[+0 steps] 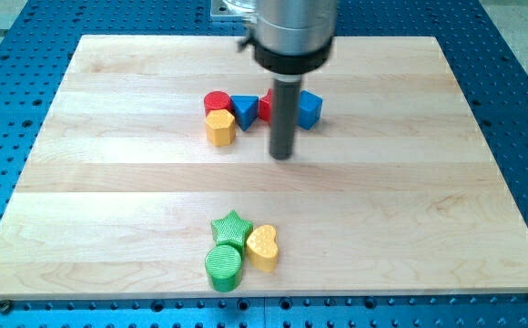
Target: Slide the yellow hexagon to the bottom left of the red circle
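Down at frame centre, my tip point(283, 155) stands free, touching nothing, right of the ribbed yellow hexagon block point(220, 128), which touches the red circle block point(216, 101).

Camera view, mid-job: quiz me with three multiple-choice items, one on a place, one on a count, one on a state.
1. Where is the yellow hexagon relative to the red circle?
A. just below it
B. far to its right
C. above it

2. How many green blocks are on the board?
A. one
B. two
C. four

3. Is my tip touching the yellow hexagon?
A. yes, pressed against it
B. no, it stands apart to the view's right
C. it rests on top

Answers: 1 A, the hexagon sits against the circle's lower edge. 2 B, a green star and a green cylinder. 3 B, bare wood shows between them.
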